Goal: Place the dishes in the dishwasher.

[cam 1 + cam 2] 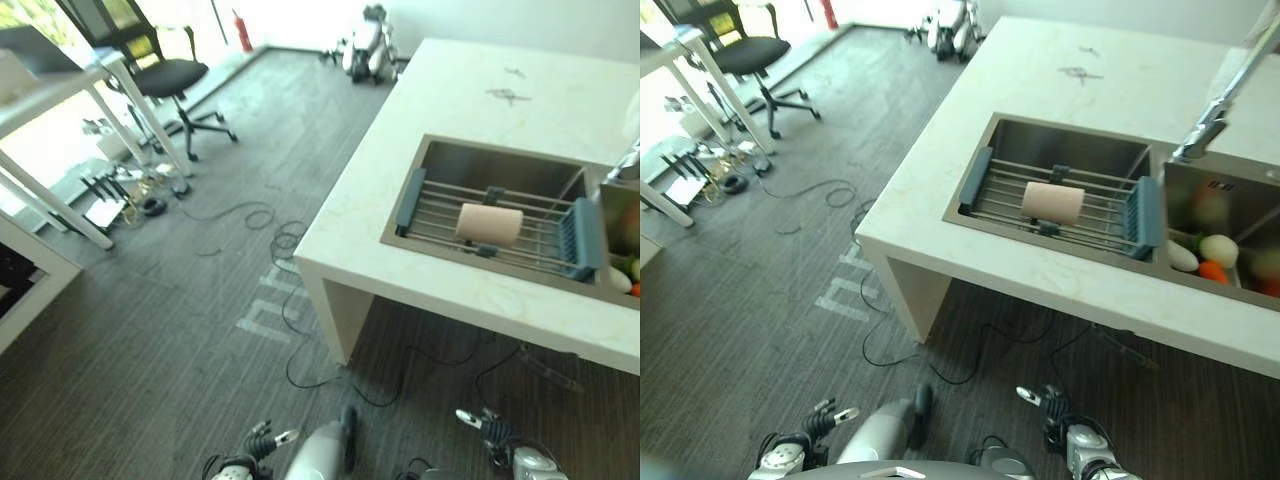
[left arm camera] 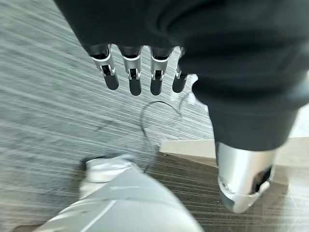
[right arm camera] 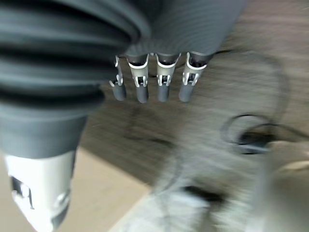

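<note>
Hands (image 1: 262,441) low, cup (image 1: 489,224) far ahead

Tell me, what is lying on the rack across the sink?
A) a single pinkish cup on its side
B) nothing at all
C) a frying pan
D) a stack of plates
A: one pinkish cup lies on its side on the wire rack spanning the sink; both hands hang low and hold nothing.
</note>
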